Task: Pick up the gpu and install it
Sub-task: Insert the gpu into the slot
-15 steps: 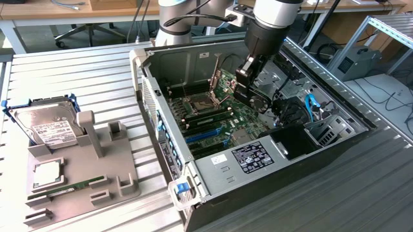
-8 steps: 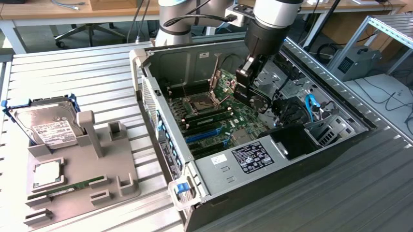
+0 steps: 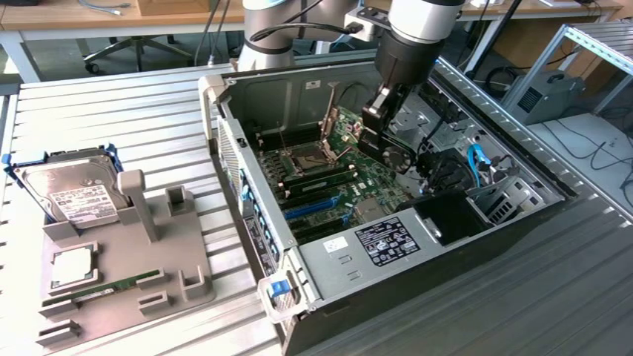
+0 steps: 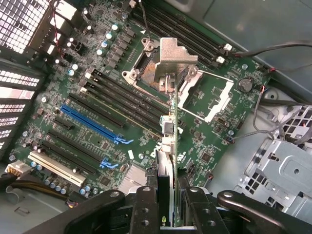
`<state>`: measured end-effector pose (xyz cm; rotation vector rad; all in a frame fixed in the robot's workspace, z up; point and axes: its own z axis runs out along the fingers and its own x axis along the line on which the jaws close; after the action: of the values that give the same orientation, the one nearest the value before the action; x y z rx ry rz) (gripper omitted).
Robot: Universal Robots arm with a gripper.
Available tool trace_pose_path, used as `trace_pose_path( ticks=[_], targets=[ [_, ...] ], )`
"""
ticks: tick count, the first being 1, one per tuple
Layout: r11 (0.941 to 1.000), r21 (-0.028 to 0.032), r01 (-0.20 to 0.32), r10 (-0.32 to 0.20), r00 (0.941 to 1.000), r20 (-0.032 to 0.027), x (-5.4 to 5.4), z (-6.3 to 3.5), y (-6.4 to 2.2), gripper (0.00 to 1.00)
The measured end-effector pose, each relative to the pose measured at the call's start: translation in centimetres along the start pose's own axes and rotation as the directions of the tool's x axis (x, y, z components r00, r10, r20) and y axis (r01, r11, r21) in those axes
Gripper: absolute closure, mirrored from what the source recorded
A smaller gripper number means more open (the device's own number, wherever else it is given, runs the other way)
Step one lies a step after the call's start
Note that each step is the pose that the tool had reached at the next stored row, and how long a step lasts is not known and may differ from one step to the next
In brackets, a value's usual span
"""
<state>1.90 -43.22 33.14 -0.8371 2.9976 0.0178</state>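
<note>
Over to the exterior view: the arm reaches down into the open grey metal computer case (image 3: pixel 296 89), and its black gripper (image 3: pixel 376 124) hangs over the green motherboard (image 3: pixel 381 189), toward the far side of the case. Something dark sits in its grasp, most likely the gpu (image 3: pixel 371 141), a thin flat black rectangular card, though it is hard to make out from here. Well apart, at the exterior view's left, a grey moulded holder (image 3: pixel 118 274) carries a silver hard drive with a white label (image 3: pixel 74 193) and a narrow green memory stick (image 3: pixel 109 285). Now the wrist view, and it's clear: the gripper (image 4: pixel 165 214) is clamped on the gpu (image 4: pixel 168 146), jaws partly closed and pressed against both faces of the card. The card shows edge-on, its silver metal bracket (image 4: pixel 173 61) at the far end, over the motherboard (image 4: pixel 141 141). The long blue expansion slot (image 4: pixel 92 122) lies off to one side, apart from the card. Whether the card touches the board cannot be told.
</note>
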Motion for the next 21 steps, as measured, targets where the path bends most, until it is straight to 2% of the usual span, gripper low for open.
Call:
trace_pose_path(
  ticks=[10, 18, 21],
  targets=[
    [0.9999, -0.0004, 0.015, -0.015, 0.9999, 0.0000, 0.00, 0.00, 0.00, 0.74],
    [0.9959, -0.0029, 0.090, -0.090, 0.9959, -0.0001, 0.00, 0.04, 0.00, 0.74],
    [0.9916, -0.0040, 0.129, -0.129, 0.9916, -0.0001, 0.00, 0.05, 0.00, 0.74]
  ],
)
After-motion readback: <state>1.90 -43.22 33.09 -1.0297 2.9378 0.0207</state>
